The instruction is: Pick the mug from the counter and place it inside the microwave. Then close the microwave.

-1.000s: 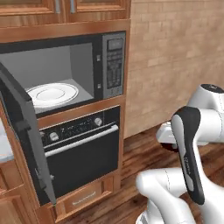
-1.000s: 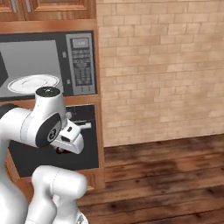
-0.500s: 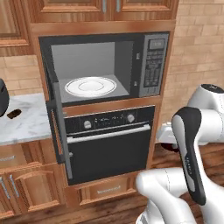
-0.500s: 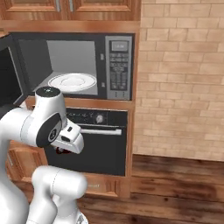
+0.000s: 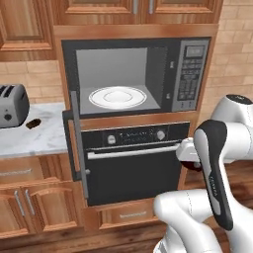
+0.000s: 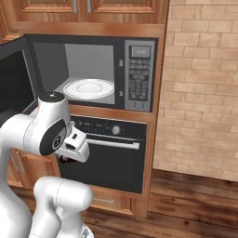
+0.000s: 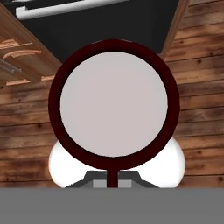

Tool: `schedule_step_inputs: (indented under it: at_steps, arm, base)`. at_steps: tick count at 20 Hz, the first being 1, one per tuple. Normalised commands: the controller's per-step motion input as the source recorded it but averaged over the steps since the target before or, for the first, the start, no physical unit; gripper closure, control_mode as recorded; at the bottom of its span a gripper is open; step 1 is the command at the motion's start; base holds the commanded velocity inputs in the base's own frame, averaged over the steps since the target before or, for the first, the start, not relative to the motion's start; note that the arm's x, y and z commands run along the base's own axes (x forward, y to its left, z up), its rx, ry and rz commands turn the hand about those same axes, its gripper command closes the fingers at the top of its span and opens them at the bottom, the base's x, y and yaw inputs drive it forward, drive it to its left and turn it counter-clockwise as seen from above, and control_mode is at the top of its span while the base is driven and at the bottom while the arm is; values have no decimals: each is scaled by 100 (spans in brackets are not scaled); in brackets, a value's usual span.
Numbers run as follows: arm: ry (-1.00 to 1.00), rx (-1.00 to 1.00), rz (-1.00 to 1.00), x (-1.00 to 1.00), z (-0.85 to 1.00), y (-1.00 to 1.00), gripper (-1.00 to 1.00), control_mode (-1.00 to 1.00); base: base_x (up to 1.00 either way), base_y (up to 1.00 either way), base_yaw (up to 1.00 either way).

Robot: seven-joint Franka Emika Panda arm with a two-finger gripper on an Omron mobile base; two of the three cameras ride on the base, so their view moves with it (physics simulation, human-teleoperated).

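Observation:
The dark red mug [image 7: 113, 103] with its pale inside faces the hand view mouth-on, held over the wooden floor. My gripper [image 5: 192, 160] is shut on the mug, low in front of the black oven, and only a dark red edge of the mug [image 6: 68, 159] shows under the white hand. The grey microwave [image 5: 143, 74] stands open above, its white round plate [image 5: 118, 97] bare inside. Its dark door [image 5: 76, 143] is swung out to the left, seen edge-on. The white marble counter [image 5: 34, 141] lies at the left.
A black oven [image 5: 133, 163] with knobs sits under the microwave. A silver toaster [image 5: 11, 111] and a small brown lump [image 5: 33, 123] rest on the counter. Wooden cabinets run above and below. A brick wall [image 6: 204, 93] stands right of the microwave.
The whole picture has shifted as the base drove: the microwave now sits nearer the middle, and the counter and toaster have come in at the left. The arm keeps its pose, mug still held.

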Motion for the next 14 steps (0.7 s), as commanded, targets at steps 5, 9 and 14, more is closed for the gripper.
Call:
schedule_step_inputs:
  at_steps: [5,9,14]
  arm:
    - [0,0,0,0,0,0,100,100]
    - [0,0,0,0,0,0,100,100]
    - [0,0,0,0,0,0,100,100]
  base:
    - [-20,12,14]
    - [-15,14,17]
    - [0,28,23]
